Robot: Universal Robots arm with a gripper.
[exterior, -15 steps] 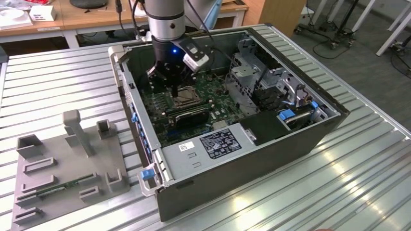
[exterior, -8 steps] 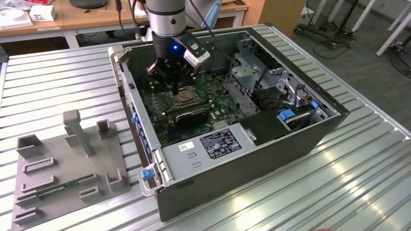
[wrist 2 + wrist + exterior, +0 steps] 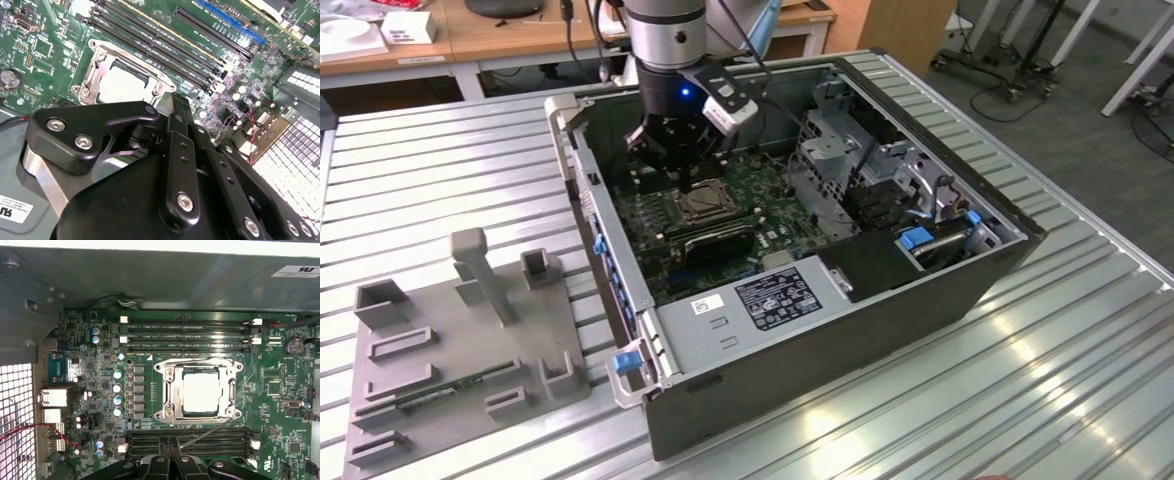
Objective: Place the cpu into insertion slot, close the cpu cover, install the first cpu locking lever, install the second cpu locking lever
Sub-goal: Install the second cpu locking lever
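The cpu (image 3: 201, 394) sits in the slot (image 3: 165, 390) under the closed cover (image 3: 227, 390), a light, fragile chip best gripped by its edges, while the gripper (image 3: 169, 450) hovers just beside it, fingers (image 3: 175, 447) pressed together, holding nothing.

The cpu (image 3: 201, 393) is pale and whitish. The cpu cover (image 3: 170, 392) around it is shiny silver. The circuit board (image 3: 280, 405) is green. The gripper (image 3: 175, 107) is black. The computer case (image 3: 854, 340) is dark grey.

A ribbed metal table (image 3: 427, 180) carries two things — a computer case (image 3: 854, 330) and a grey fixture tray (image 3: 454, 350).
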